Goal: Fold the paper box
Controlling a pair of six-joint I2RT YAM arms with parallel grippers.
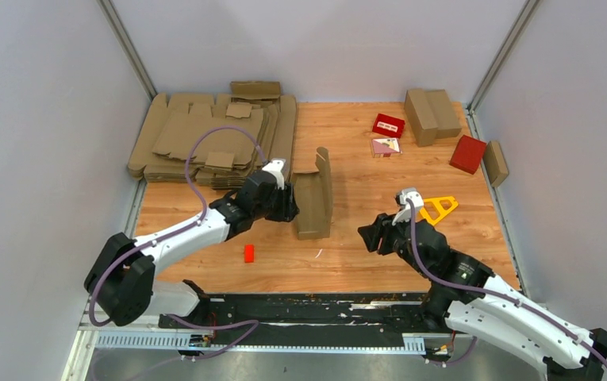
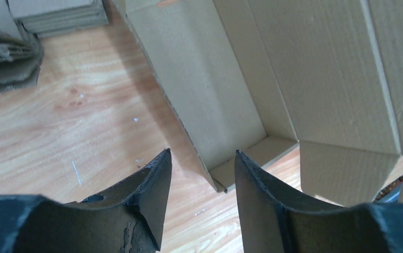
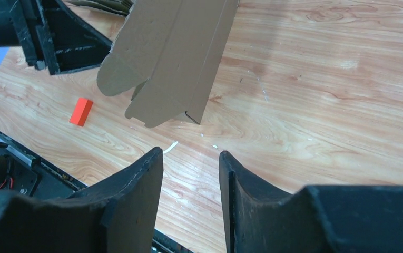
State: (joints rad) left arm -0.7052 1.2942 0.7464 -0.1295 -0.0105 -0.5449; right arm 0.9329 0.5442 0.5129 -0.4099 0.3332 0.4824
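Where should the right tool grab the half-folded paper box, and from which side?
Probably the tall upright panel of the paper box, at its free top edge, with the right tool coming from the right and above. That panel is a single thin sheet standing clear of the low walls, so the open jaws can straddle it. The body looks too wide.

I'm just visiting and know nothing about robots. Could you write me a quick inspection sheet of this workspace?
Surface: wooden table, a few white specks.
Job's things: paper box, partly folded, standing with flaps open close beside the left gripper.
Clutter: stack of flat cardboard blanks, folded brown boxes, red boxes, yellow triangular frame, small red block.
Grippers: left gripper and right gripper, jaws apart, empty.
Cables: purple cables loop along both arms.
Surroundings: plain pale walls on three sides.
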